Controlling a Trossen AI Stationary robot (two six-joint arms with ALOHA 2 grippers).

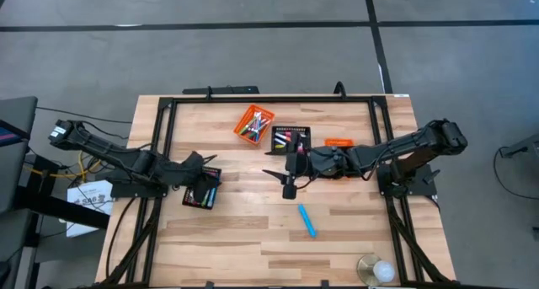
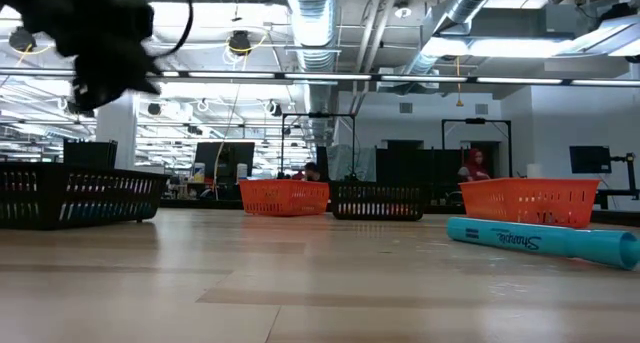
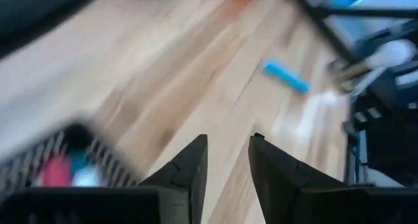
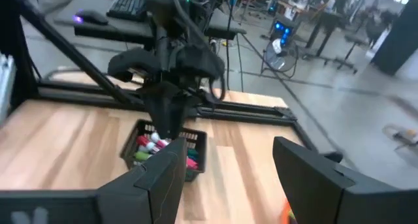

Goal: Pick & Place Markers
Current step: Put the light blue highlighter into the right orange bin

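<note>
A blue marker [image 1: 306,221] lies flat on the wooden table toward the near edge, also seen in the low view [image 2: 545,241] and the left wrist view [image 3: 286,77]; no gripper touches it. A black basket [image 1: 202,195] at the left holds several markers [image 4: 151,145]. My left gripper [image 3: 227,160] hovers just above this basket [image 3: 65,155], open with nothing between its fingers. My right gripper [image 4: 225,168] hangs over the table's middle [image 1: 280,181], pointing toward the left arm, part open and empty.
At the far middle stand an orange basket [image 1: 253,125] with markers, a black basket [image 1: 290,139] with markers, and another orange basket [image 1: 338,142]. A pale round object [image 1: 376,270] sits at the near right corner. Black frame rails [image 1: 160,154] border the table.
</note>
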